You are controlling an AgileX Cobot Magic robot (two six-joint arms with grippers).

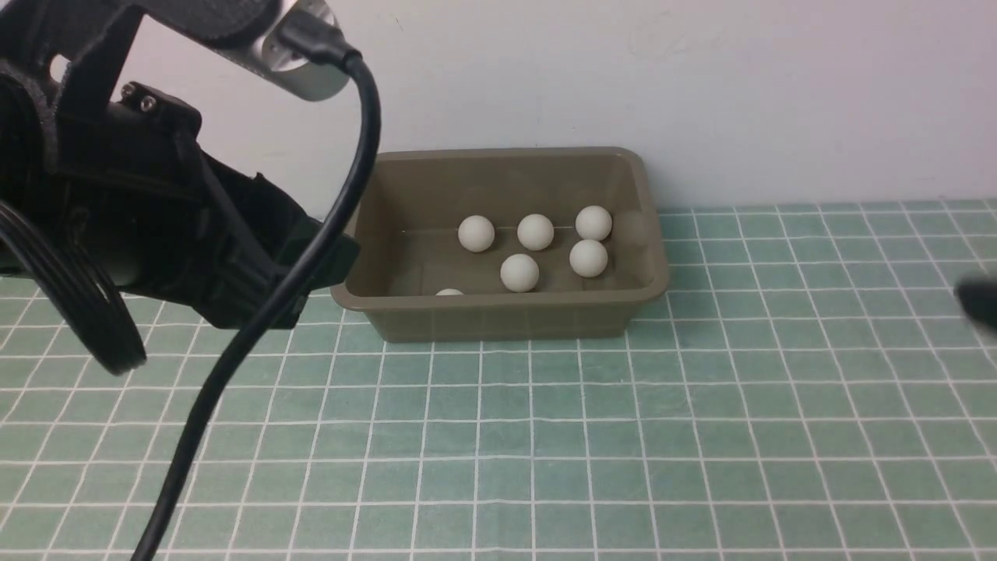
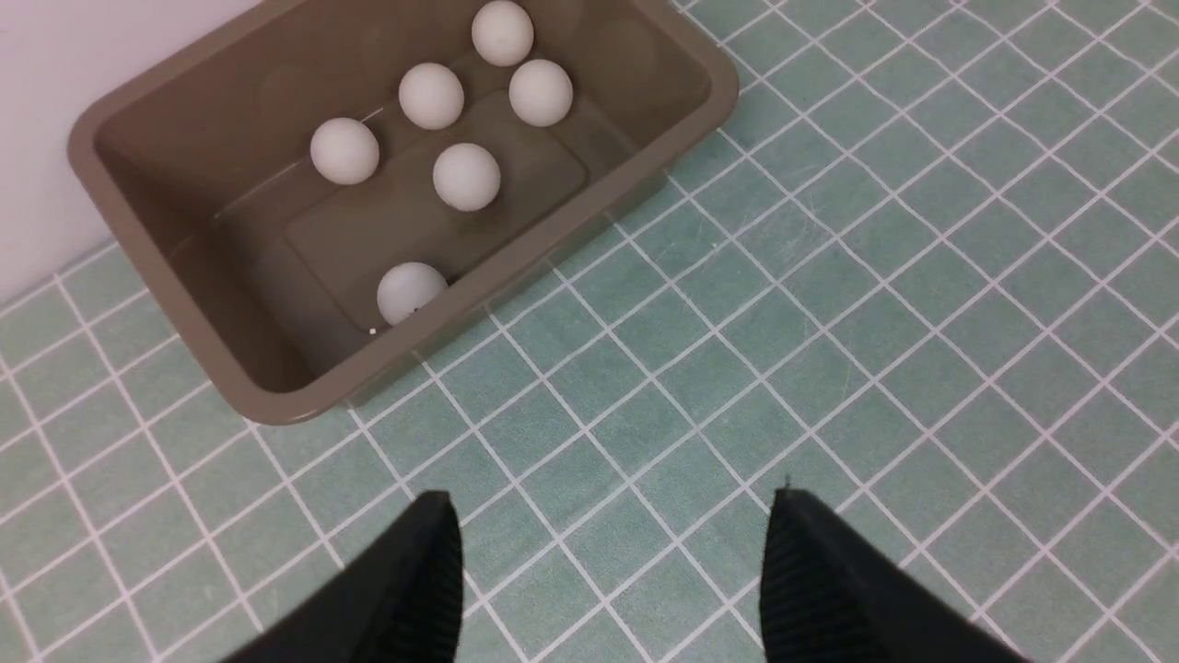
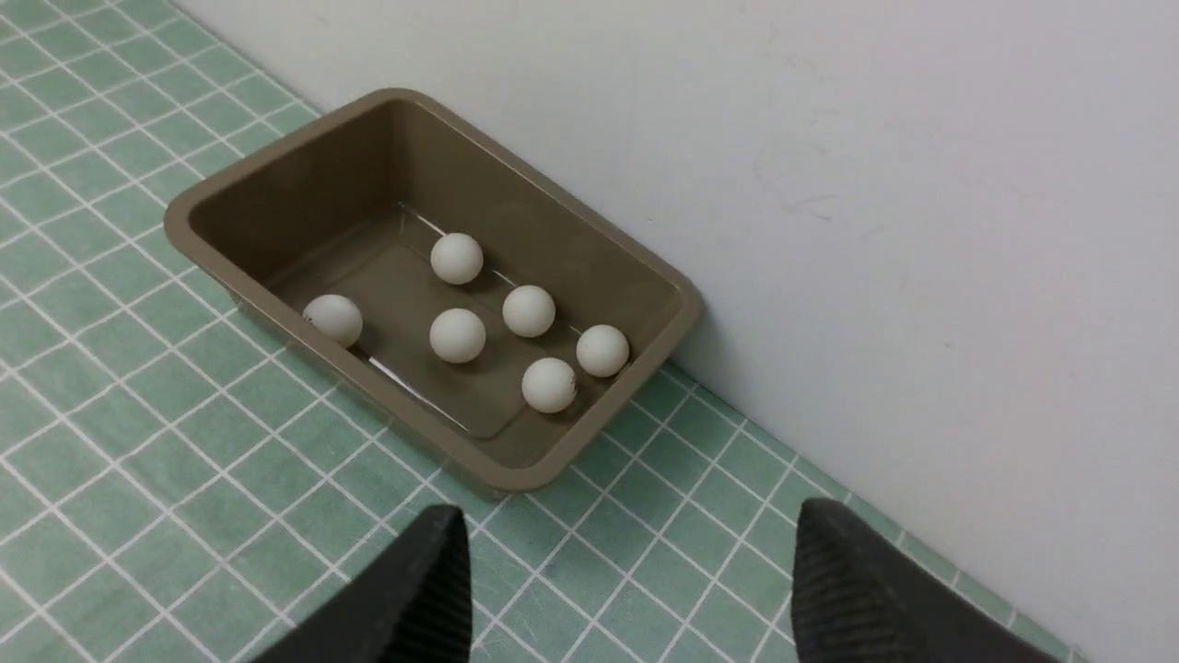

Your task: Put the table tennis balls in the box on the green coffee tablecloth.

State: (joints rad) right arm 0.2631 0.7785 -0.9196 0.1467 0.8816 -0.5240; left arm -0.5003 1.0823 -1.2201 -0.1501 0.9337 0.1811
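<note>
The olive-brown box stands on the green coffee tablecloth against the back wall. Several white table tennis balls lie inside it, such as one near the middle and one half hidden behind the front wall. The left wrist view shows the box with its balls; my left gripper hangs open and empty over the cloth in front of it. In the right wrist view the box and balls lie ahead of my right gripper, also open and empty.
The left arm's black body and cable fill the left of the front view, partly covering the box's left end. A dark blurred bit of the right arm shows at the right edge. A plain white wall rises right behind the box.
</note>
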